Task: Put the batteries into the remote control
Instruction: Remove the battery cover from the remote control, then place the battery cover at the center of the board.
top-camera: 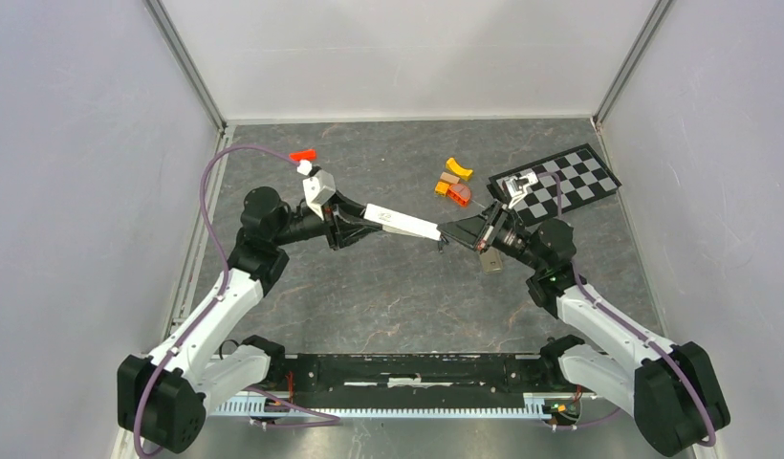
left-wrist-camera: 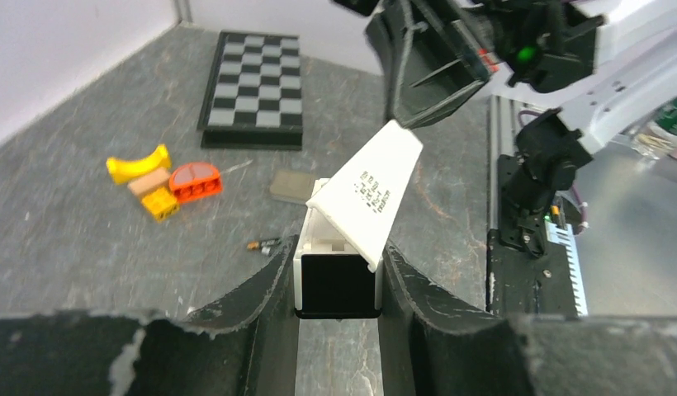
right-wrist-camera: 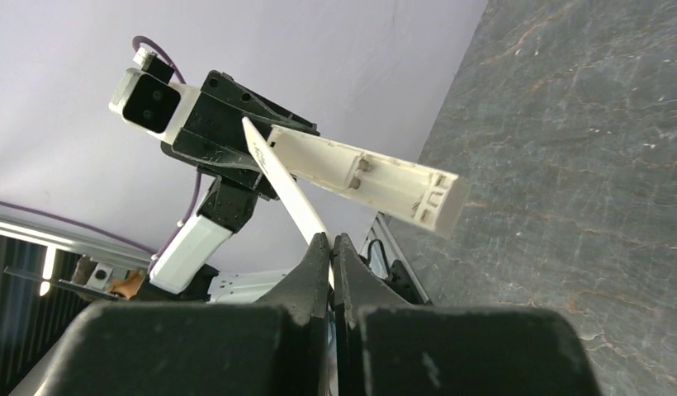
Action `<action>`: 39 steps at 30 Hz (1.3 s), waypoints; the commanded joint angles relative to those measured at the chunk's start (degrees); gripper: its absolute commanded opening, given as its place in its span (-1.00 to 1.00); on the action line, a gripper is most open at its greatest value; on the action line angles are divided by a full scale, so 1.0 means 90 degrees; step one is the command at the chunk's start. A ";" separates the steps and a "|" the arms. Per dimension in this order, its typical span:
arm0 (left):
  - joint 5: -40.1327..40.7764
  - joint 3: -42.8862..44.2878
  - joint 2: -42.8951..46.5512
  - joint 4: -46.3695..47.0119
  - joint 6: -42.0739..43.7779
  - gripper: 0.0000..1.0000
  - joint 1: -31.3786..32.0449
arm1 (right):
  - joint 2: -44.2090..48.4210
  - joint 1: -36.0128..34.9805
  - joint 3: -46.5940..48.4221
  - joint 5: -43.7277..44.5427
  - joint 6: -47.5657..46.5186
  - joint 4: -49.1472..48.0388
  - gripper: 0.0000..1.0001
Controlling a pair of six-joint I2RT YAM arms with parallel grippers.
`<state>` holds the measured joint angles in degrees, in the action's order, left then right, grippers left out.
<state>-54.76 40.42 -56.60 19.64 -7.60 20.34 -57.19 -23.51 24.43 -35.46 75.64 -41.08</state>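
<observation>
My left gripper (left-wrist-camera: 338,256) is shut on the black-capped end of the white remote control (left-wrist-camera: 335,247) and holds it above the table. Its thin white battery cover (left-wrist-camera: 372,194) is angled up off the body. My right gripper (right-wrist-camera: 332,239) is shut on the free end of that cover (right-wrist-camera: 286,186). The open battery recess of the remote control (right-wrist-camera: 368,177) shows empty in the right wrist view. From above, the remote control (top-camera: 400,223) spans between the left gripper (top-camera: 355,228) and the right gripper (top-camera: 453,235). Two small dark batteries lie on the table below.
A checkerboard (top-camera: 560,182) lies at the back right, with orange and yellow blocks (top-camera: 453,182) beside it. A flat grey piece (left-wrist-camera: 292,186) rests near the batteries. A red piece (top-camera: 302,155) sits at the back left. Grey walls enclose the table.
</observation>
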 commanded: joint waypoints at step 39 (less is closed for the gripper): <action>-0.0388 0.0110 0.1077 -0.2633 0.1541 -0.96 0.0000 | 0.0888 0.1539 0.0154 0.0215 -0.6174 0.5070 0.62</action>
<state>-49.41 40.51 -47.05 -9.82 4.45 20.34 -55.81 -9.67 21.52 -27.18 23.73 11.49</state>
